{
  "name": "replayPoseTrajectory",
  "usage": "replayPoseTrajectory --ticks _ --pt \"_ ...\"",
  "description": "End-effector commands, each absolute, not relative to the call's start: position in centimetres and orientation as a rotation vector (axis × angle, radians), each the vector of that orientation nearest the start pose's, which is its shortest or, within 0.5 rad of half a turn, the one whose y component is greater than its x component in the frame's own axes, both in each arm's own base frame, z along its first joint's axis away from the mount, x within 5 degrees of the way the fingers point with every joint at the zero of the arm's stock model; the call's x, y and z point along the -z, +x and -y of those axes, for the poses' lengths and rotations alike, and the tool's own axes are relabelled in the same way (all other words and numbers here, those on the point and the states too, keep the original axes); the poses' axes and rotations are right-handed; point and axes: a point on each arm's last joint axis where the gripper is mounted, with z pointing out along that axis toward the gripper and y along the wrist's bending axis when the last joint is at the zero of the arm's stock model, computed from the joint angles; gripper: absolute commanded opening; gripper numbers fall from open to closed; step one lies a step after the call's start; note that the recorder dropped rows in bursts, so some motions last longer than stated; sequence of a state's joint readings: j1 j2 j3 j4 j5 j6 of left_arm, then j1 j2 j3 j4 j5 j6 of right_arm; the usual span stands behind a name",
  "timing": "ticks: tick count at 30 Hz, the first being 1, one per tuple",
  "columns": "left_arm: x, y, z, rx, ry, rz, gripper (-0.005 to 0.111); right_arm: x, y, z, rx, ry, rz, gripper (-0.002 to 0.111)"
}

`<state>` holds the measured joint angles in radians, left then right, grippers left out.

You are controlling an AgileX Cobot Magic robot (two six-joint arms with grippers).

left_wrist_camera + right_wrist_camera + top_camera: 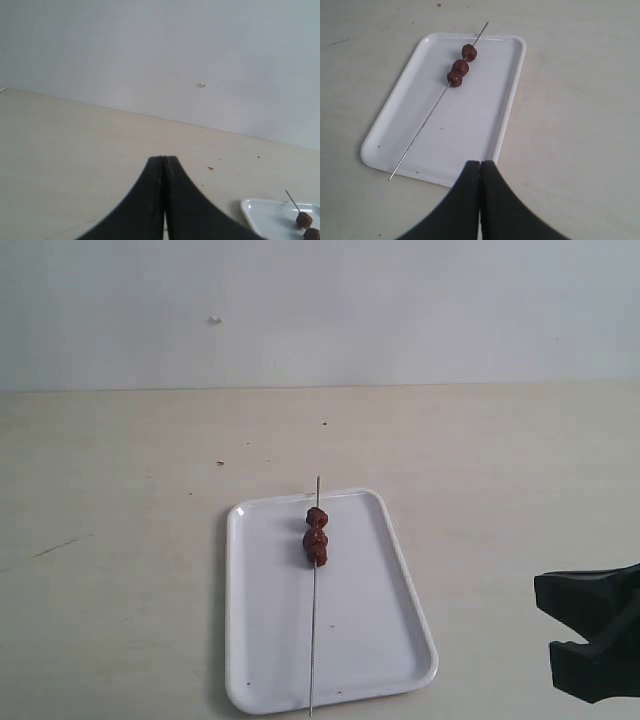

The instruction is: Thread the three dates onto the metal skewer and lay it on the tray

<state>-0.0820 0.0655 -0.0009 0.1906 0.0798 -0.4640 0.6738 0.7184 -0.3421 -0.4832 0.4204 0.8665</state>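
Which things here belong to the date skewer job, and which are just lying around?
Belong to the job: the three dates, threaded on the metal skewer, which lies on the tray.
Just lying about: a few dark specks on the table; a small white mark on the wall.

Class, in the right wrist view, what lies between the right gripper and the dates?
Only the tray: its rim, then bare white floor. The skewer passes beside that stretch. The right wrist view shows this.
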Motion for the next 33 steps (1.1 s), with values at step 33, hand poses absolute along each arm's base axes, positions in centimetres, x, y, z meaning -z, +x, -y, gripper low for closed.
replayPoseTrajectory --ticks 33 --pt "-20.23 6.1 0.56 0.253 -0.125 -1.626 0.0 -23.26 11.15 -6.71 -0.383 -0.193 -2.232 0.0"
